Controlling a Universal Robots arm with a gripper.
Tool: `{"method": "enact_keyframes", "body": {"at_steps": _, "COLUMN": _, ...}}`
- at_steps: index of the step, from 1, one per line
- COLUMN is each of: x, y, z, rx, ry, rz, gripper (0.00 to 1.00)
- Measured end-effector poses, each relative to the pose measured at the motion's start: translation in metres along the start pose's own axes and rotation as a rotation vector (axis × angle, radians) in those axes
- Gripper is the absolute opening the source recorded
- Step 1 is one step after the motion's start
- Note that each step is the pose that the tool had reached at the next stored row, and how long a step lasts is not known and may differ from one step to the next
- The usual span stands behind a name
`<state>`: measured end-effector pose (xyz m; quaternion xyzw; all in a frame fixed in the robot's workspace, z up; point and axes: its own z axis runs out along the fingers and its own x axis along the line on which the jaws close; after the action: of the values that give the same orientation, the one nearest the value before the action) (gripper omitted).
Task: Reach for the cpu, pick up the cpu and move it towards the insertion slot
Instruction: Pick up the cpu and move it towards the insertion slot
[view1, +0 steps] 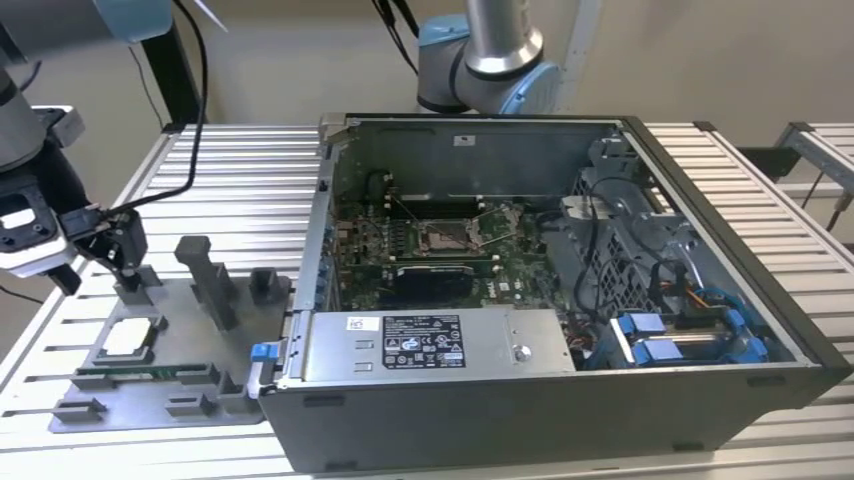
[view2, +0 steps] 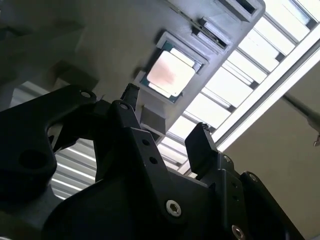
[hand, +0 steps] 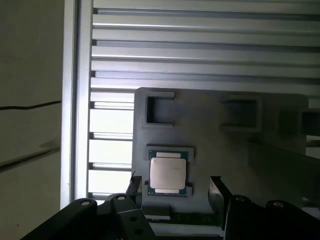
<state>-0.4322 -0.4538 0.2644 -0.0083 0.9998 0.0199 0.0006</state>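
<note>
The cpu (view1: 130, 336), a small square chip with a silvery-white top, lies flat in a nest on the grey fixture plate (view1: 174, 335) at the exterior view's left. It also shows in both wrist views (view2: 170, 75) (hand: 168, 172). My gripper (view1: 94, 265) hangs just above and behind the chip, open, with nothing between its black fingers (view2: 202, 145) (hand: 216, 192). The fingers stand farther apart than the chip is wide. The insertion slot (view1: 447, 235), a square socket with a shiny frame, sits on the green motherboard inside the open computer case (view1: 721, 310).
Grey upright posts (view1: 211, 280) rise from the fixture plate beside the chip. A long green memory stick (view1: 134, 375) lies along the plate's near edge. The case walls, blue cables (view1: 667, 335) and a silver power supply (view1: 427, 345) surround the motherboard. Everything stands on a slatted metal table (view1: 240, 170).
</note>
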Motion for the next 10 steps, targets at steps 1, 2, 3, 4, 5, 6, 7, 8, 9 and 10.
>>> {"method": "enact_keyframes", "body": {"at_steps": 1, "x": 0.0000, "y": -0.0002, "z": 0.0005, "rx": 0.0000, "ry": 0.0001, "rz": 0.000, "gripper": 1.00}}
{"method": "enact_keyframes", "body": {"at_steps": 2, "x": 0.0001, "y": -0.0005, "z": 0.0010, "rx": 0.0000, "ry": 0.0003, "rz": 0.000, "gripper": 1.00}}
{"method": "enact_keyframes", "body": {"at_steps": 3, "x": 0.0001, "y": -0.0007, "z": 0.0017, "rx": -0.0003, "ry": 0.0002, "rz": 0.000, "gripper": 1.00}}
{"method": "enact_keyframes", "body": {"at_steps": 4, "x": 0.0001, "y": -0.0008, "z": 0.0028, "rx": -0.0006, "ry": 0.0002, "rz": 0.000, "gripper": 1.00}}
{"method": "enact_keyframes", "body": {"at_steps": 5, "x": 0.0001, "y": -0.0010, "z": 0.0041, "rx": -0.0006, "ry": 0.0002, "rz": 0.000, "gripper": 1.00}}
{"method": "enact_keyframes", "body": {"at_steps": 6, "x": 0.0001, "y": -0.0012, "z": 0.0056, "rx": -0.0007, "ry": 0.0001, "rz": 0.000, "gripper": 1.00}}
{"method": "enact_keyframes", "body": {"at_steps": 7, "x": 0.0002, "y": -0.0015, "z": 0.0073, "rx": -0.0007, "ry": 0.0000, "rz": 0.000, "gripper": 1.00}}
{"method": "enact_keyframes", "body": {"at_steps": 8, "x": 0.0004, "y": -0.0019, "z": 0.0088, "rx": -0.0008, "ry": 0.0001, "rz": 0.000, "gripper": 1.00}}
{"method": "enact_keyframes", "body": {"at_steps": 9, "x": 0.0004, "y": -0.0028, "z": 0.0102, "rx": -0.0006, "ry": 0.0003, "rz": 0.000, "gripper": 1.00}}
{"method": "enact_keyframes", "body": {"at_steps": 10, "x": 0.0005, "y": -0.0039, "z": 0.0118, "rx": -0.0006, "ry": 0.0004, "rz": 0.000, "gripper": 1.00}}
